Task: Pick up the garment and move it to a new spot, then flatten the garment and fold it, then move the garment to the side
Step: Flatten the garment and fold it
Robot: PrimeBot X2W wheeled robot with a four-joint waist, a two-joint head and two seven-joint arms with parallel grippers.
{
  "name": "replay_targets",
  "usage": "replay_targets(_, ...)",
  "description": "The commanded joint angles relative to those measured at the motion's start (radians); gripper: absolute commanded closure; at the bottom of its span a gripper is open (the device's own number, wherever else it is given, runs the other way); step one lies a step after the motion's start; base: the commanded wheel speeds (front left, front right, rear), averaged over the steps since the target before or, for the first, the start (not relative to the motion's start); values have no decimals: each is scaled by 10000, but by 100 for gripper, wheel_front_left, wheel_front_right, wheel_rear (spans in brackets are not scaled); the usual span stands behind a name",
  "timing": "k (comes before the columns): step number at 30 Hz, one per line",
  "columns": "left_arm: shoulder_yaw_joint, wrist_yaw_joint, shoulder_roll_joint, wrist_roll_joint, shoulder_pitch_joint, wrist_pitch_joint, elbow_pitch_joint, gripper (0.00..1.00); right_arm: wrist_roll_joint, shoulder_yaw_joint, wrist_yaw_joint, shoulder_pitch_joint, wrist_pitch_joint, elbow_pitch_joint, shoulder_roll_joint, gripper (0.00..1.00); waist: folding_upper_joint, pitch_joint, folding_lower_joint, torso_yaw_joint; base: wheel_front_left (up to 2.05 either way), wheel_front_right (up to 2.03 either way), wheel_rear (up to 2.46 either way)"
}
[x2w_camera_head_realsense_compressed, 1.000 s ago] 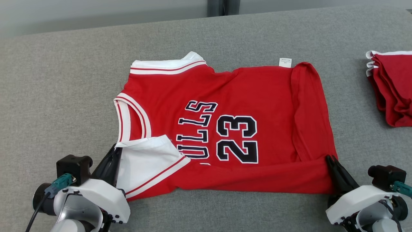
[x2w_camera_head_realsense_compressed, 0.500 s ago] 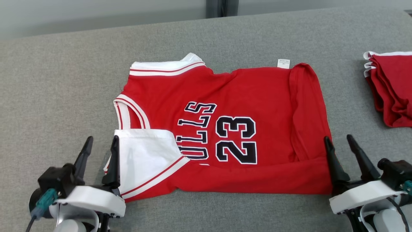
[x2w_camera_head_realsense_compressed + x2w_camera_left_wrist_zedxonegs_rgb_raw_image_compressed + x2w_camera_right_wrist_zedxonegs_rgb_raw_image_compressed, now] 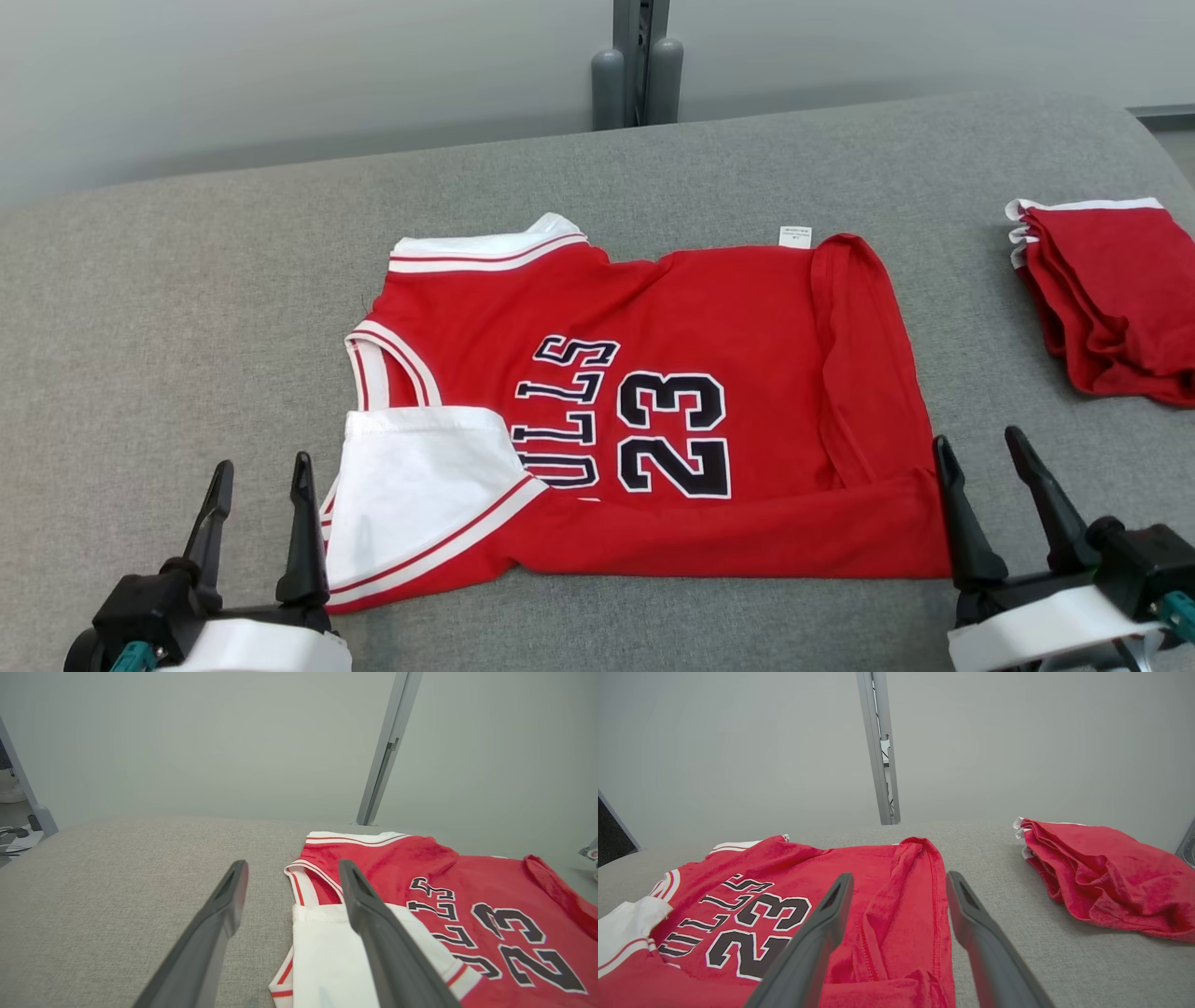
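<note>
The garment [image 3: 653, 373] is a red basketball jersey with white trim and a black "23", lying on the grey surface with its near edge folded over and a white panel turned up at its near left corner. It also shows in the left wrist view [image 3: 444, 896] and the right wrist view [image 3: 784, 896]. My left gripper [image 3: 260, 476] stands open just left of that white corner, holding nothing. My right gripper [image 3: 978, 453] stands open at the jersey's near right corner, fingers clear of the cloth.
A stack of folded red garments [image 3: 1111, 289] lies at the far right of the grey padded surface [image 3: 187, 327], also in the right wrist view [image 3: 1101, 877]. A grey post [image 3: 639, 65] stands behind the far edge against a pale wall.
Both grippers opened and let go of the jersey's near edge, then rose. The camera tilted, shifting the whole picture down.
</note>
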Motion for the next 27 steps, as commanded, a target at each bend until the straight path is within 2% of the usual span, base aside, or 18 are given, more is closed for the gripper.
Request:
replay_targets(1,142,-5,-39,106,127,-36,-53,0,-60,-42,1,199,-4,-106,33,0,-1,-113,0,-11,0,0,0)
replay_targets(16,88,-548,-238,135,105,92,874,0,51,-69,1,478,332,-89,182,0,-1,-203,0,-43,0,0,0)
replay_targets(21,-118,-726,-431,-128,233,339,1527,0,199,-189,1,623,417,512,181,0,-1,-28,0,-53,0,0,0)
replay_targets(27,-178,-919,-679,-534,46,504,2536,0,515,-177,1,506,331,1808,250,0,-1,266,0,-16,0,0,0)
